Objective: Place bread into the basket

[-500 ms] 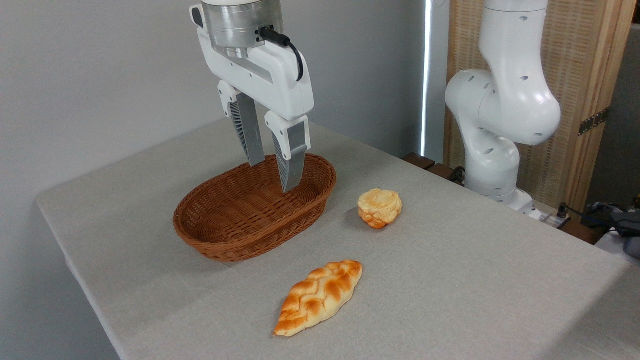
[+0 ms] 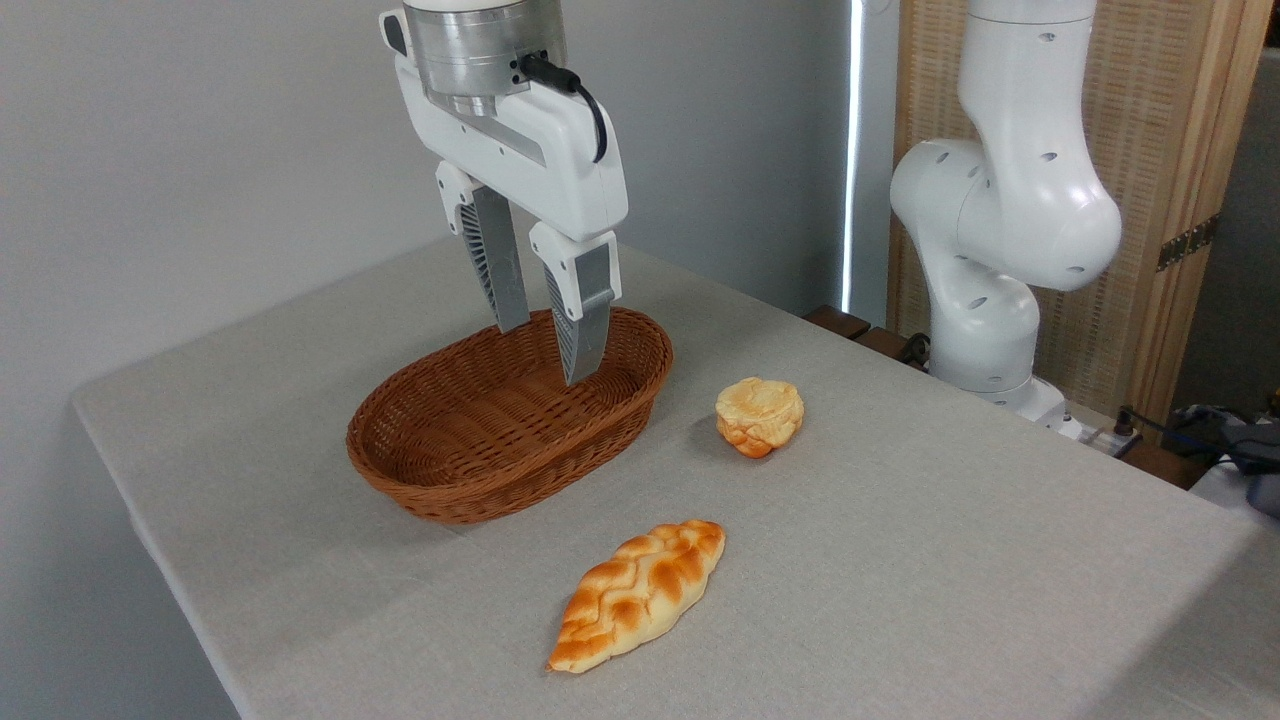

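The basket (image 2: 510, 420) sits on the desk (image 2: 900, 560), and my gripper (image 2: 548, 350) hangs over its far end, wrist straight down, jaws apart and holding nothing, tips pointing into the bowl. In front of the basket, toward its right, lies the braided loaf (image 2: 640, 594). The bread (image 2: 759, 415) rests on the cloth just right of the basket, apart from its rim.

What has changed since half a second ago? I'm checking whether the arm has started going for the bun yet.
Nothing visibly changed. The gripper hangs open and empty over the basket, just as before. The bread lies untouched on the table to the right of the basket, and the braided loaf sits in front, both where they were.
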Controlling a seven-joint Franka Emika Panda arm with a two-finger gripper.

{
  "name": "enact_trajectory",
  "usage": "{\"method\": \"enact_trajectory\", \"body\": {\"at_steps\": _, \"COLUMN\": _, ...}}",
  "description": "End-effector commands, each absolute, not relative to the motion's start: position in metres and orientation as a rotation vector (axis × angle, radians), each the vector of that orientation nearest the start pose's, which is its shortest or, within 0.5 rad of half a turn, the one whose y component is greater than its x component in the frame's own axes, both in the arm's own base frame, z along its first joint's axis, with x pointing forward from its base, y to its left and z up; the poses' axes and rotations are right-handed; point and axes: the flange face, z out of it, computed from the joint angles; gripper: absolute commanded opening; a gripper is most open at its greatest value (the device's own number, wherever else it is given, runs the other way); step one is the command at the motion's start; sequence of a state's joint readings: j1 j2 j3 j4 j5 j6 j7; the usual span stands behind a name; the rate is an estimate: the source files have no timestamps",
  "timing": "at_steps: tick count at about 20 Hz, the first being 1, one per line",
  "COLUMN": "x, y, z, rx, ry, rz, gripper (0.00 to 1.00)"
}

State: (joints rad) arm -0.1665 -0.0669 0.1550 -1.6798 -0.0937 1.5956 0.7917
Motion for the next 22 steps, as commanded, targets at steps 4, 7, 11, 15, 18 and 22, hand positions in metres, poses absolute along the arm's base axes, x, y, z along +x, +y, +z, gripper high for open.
{"method": "enact_trajectory", "body": {"at_steps": 4, "x": 0.5307, "y": -0.0121, "z": 0.6148, "rx": -2.993, "ry": 1.275, "rz": -0.031, "gripper": 1.0}}
{"method": "enact_trajectory", "body": {"at_steps": 7, "x": 0.5307, "y": -0.0121, "z": 0.6148, "rx": -2.993, "ry": 1.275, "rz": -0.031, "gripper": 1.0}}
{"method": "enact_trajectory", "body": {"at_steps": 11, "x": 0.5307, "y": -0.0123, "z": 0.6148, "rx": -2.995, "ry": 1.273, "rz": -0.031, "gripper": 1.0}}
{"method": "enact_trajectory", "body": {"at_steps": 15, "x": 0.5293, "y": -0.0124, "z": 0.6138, "rx": -3.0, "ry": 1.274, "rz": -0.013, "gripper": 1.0}}
{"method": "enact_trajectory", "body": {"at_steps": 18, "x": 0.5293, "y": -0.0124, "z": 0.6138, "rx": -3.0, "ry": 1.274, "rz": -0.013, "gripper": 1.0}}
{"method": "enact_trajectory", "body": {"at_steps": 22, "x": 0.5307, "y": -0.0134, "z": 0.6108, "rx": -3.0, "ry": 1.276, "rz": -0.005, "gripper": 1.0}}
